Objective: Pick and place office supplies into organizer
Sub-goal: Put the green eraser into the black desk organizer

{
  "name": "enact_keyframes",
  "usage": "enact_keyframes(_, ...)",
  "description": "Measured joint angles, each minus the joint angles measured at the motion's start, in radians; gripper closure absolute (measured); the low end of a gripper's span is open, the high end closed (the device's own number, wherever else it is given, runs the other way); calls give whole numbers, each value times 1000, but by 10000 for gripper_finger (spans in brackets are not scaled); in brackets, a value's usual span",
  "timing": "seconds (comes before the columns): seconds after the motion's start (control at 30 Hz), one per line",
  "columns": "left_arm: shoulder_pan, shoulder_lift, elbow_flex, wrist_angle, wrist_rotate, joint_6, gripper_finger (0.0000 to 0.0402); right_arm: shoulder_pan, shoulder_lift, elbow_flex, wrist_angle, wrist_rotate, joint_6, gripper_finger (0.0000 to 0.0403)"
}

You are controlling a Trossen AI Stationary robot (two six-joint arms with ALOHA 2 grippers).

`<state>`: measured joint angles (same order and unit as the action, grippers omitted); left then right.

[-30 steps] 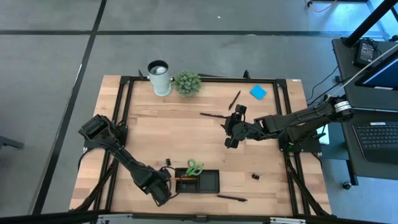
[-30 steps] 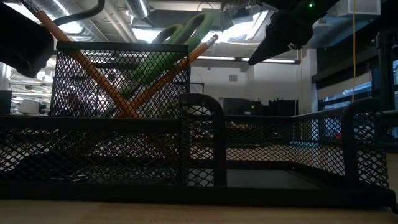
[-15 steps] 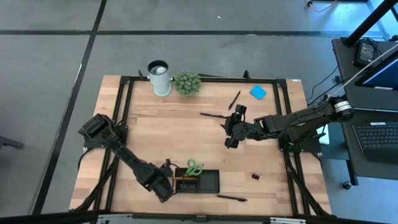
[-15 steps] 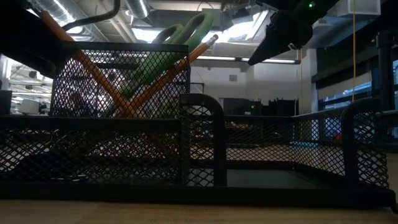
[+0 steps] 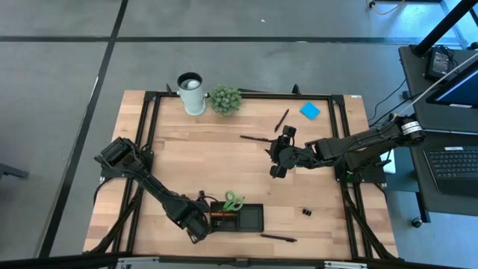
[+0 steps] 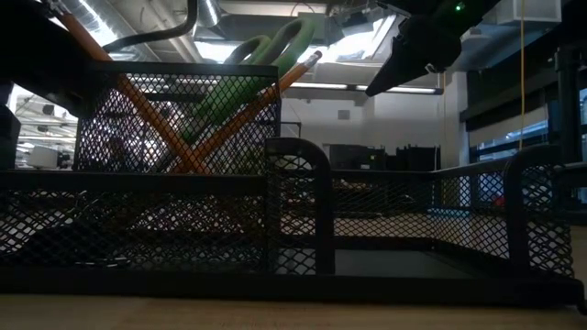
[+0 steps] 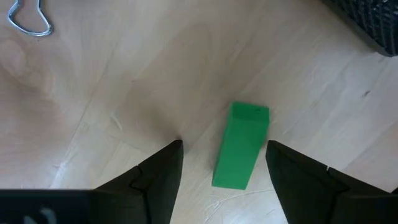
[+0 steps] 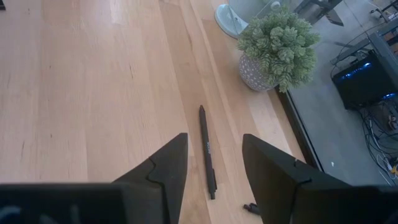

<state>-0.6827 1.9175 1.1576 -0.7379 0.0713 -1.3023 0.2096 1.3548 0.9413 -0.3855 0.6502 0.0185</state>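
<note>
Left end effector (image 7: 221, 163) shifted beside organizer (image 5: 237, 217), spread wide around green eraser (image 7: 241, 146) (unlabelled)

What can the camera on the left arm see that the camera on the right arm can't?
Only the left wrist view shows the small green rectangular eraser lying between the open left gripper, a silver wire clip loop and a corner of the black mesh organizer. Only the right wrist view shows a slim black pen, a small green potted plant and the open right gripper. Both show the light wooden table.
</note>
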Motion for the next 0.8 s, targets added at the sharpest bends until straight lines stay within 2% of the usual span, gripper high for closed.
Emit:
enact_keyframes(0.63, 4, 0, -6, -29, -27, -2, 317, 0, 0, 0, 0, 0, -1, 247)
enact_keyframes(0.8, 2, 8, 51, -117, -29, 7, 347, 0, 0, 0, 0, 0, -1, 247)
